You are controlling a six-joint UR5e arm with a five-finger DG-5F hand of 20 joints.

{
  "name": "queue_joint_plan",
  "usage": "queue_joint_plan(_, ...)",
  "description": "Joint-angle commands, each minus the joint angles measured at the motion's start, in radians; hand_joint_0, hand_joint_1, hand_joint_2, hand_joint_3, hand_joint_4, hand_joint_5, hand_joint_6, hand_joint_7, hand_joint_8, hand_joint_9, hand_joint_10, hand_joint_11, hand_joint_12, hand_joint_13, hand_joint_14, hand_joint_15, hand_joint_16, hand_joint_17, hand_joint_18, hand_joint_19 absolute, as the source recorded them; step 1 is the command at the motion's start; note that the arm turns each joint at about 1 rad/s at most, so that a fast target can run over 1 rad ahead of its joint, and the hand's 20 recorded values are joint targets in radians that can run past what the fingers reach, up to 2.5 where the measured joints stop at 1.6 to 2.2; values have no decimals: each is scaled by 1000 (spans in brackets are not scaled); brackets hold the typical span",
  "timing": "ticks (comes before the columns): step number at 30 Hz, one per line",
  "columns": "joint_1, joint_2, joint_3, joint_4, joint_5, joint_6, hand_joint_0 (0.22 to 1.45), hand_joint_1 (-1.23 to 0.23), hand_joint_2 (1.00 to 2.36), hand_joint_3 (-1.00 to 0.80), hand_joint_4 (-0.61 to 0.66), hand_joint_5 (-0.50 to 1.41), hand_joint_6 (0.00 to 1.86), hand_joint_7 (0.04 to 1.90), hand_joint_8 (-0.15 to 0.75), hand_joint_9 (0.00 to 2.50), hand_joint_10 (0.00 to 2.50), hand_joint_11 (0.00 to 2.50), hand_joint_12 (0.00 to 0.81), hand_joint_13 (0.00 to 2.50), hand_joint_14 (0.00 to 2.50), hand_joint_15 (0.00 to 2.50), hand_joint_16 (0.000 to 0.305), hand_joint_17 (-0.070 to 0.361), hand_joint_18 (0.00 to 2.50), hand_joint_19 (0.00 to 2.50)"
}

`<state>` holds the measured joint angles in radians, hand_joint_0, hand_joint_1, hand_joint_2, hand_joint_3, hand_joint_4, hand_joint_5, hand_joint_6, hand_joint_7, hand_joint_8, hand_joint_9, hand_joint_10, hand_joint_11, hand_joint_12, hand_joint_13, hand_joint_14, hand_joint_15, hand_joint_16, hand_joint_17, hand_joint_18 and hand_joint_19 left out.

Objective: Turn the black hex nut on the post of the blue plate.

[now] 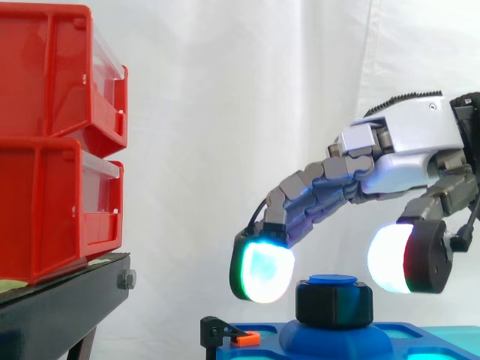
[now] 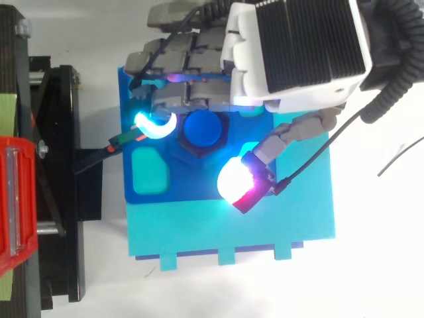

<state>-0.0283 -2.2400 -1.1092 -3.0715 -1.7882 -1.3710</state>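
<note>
A black hex nut (image 1: 334, 304) sits on a blue post (image 2: 203, 128) that rises from the blue plate (image 2: 232, 218) at the bottom of the side view. My hand (image 1: 405, 142) hangs just above it, reaching in from the right. One glowing fingertip (image 1: 264, 274) hangs to the nut's left and the thumb pad (image 1: 390, 259) to its right, each with a gap to the nut. The fingers are loosely bent and spread, holding nothing. From above, the palm (image 2: 291, 46) covers the plate's far part, and a sliver of the nut (image 2: 192, 151) shows around the post.
Two stacked red bins (image 1: 52, 142) stand on a black stand (image 1: 60, 307) at the left. A small black clamp with an orange tab (image 1: 246, 339) sits at the plate's left edge. A thin loose cable (image 2: 401, 156) lies right of the plate.
</note>
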Motion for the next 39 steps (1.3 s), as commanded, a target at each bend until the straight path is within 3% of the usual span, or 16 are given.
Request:
queue_joint_plan(1, 1, 0, -41, 51, 3, 9, 438, -622, 1000, -500, 273, -204, 502, 853, 276, 337, 0, 0, 382, 347, 2, 72, 52, 116, 306, 258)
queue_joint_plan(5, 1, -1, -50, 83, 1, 30, 438, -607, 1000, -500, 274, -204, 502, 853, 276, 336, 0, 0, 382, 346, 3, 72, 52, 116, 306, 258)
queue_joint_plan(23, -5, 0, -44, 68, -4, 33, 442, -565, 1000, -500, 273, -202, 502, 859, 276, 336, 0, 0, 381, 342, 2, 73, 51, 115, 302, 257)
queue_joint_plan(29, -7, 0, -14, 27, -8, 24, 443, -559, 1000, -500, 273, -202, 502, 850, 276, 336, 0, 0, 381, 341, 3, 76, 51, 115, 301, 258)
queue_joint_plan(39, -12, 2, -12, 8, -11, 24, 446, -549, 1000, -500, 278, -198, 502, 850, 276, 338, 0, 0, 378, 340, 0, 74, 51, 115, 300, 255)
